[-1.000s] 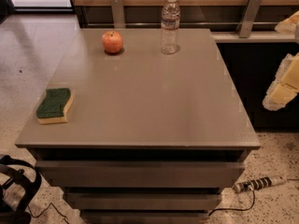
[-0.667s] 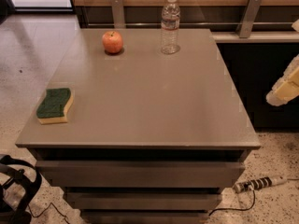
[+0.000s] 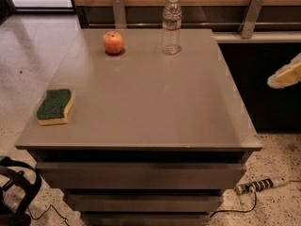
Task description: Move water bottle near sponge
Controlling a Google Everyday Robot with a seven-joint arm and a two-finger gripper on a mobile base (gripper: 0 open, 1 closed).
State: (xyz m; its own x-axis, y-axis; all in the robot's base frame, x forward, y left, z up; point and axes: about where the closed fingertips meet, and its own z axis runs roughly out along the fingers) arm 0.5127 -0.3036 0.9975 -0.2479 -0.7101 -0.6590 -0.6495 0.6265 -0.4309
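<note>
The water bottle [image 3: 171, 25], clear and ribbed with a white cap, stands upright at the far edge of the grey table [image 3: 150, 107], right of centre. The sponge [image 3: 55, 107], green on top over yellow foam, lies flat near the table's left front corner. My gripper [image 3: 287, 74] shows only as a pale yellow-white tip at the right edge of the view, off the table's right side and well away from the bottle. It holds nothing that I can see.
A red apple [image 3: 113, 42] sits at the far edge, left of the bottle. A wooden wall with metal brackets [image 3: 250, 14] runs behind the table. A power strip [image 3: 261, 184] and cable lie on the floor at the lower right. Dark gear [image 3: 14, 192] sits at the lower left.
My gripper has moved right, so less of it shows at the right edge. The bottle, apple and sponge have not moved.
</note>
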